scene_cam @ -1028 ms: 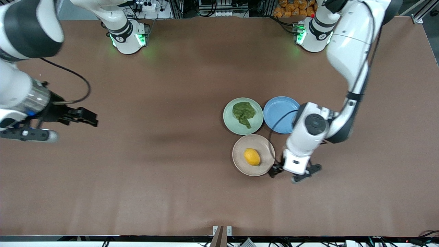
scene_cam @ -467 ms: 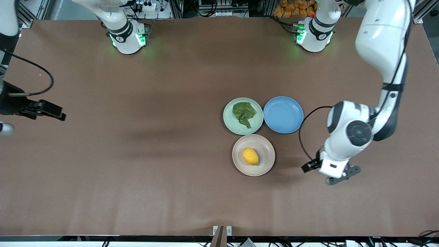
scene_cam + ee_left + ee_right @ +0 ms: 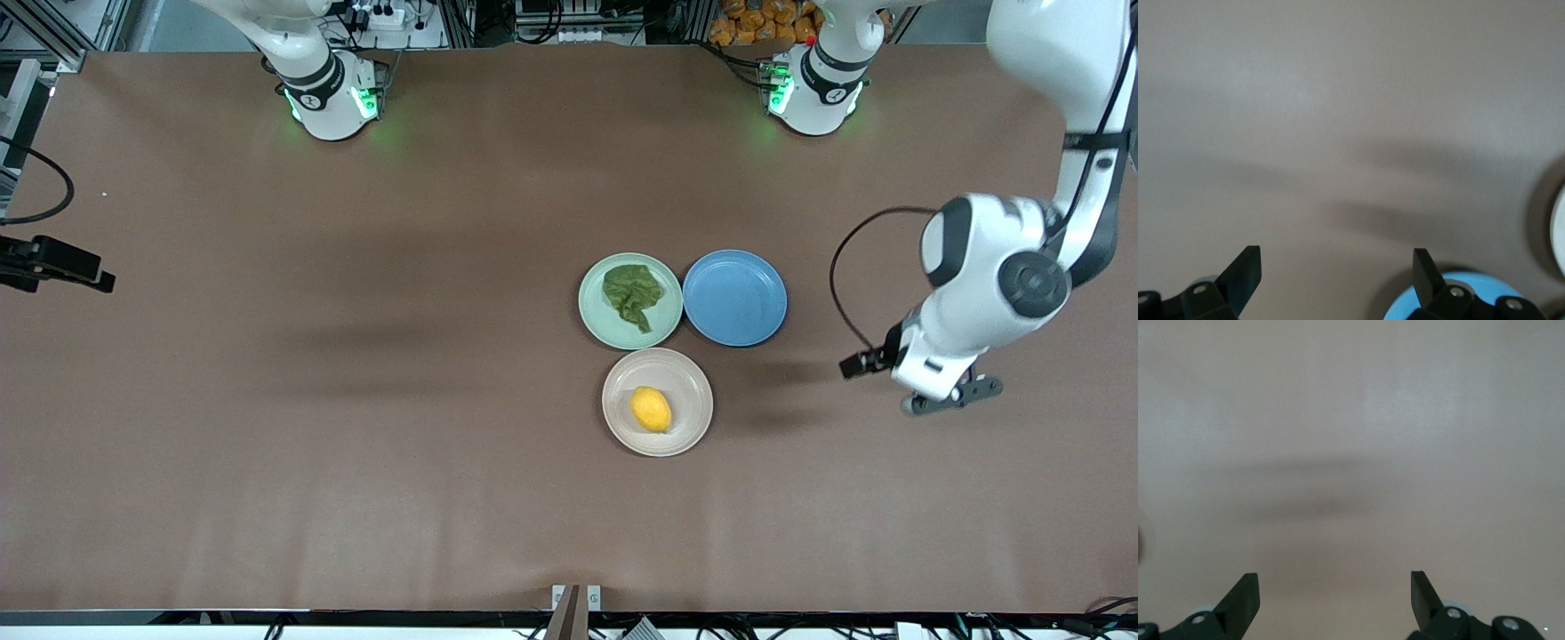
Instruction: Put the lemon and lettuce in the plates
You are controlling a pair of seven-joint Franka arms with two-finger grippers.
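The lemon (image 3: 652, 409) lies in the beige-white plate (image 3: 689, 427), which is nearest the front camera. The lettuce (image 3: 631, 293) lies in the mint green plate (image 3: 594, 311), just farther back. My left gripper (image 3: 929, 382) is open and empty, up over bare table toward the left arm's end, well clear of the plates; its own view (image 3: 1336, 273) shows mostly bare table between the fingers. My right gripper (image 3: 76, 265) is open and empty at the right arm's end of the table; its own view (image 3: 1335, 593) shows only bare table.
An empty blue plate (image 3: 734, 297) sits beside the mint plate, toward the left arm's end; it shows low in the left wrist view (image 3: 1471, 293). All three plates touch or nearly touch. The brown table (image 3: 356, 400) lies around them.
My left gripper has moved from beside the beige plate toward the left arm's end of the table. My right gripper has pulled back toward its own end. The lemon has shifted slightly in its plate.
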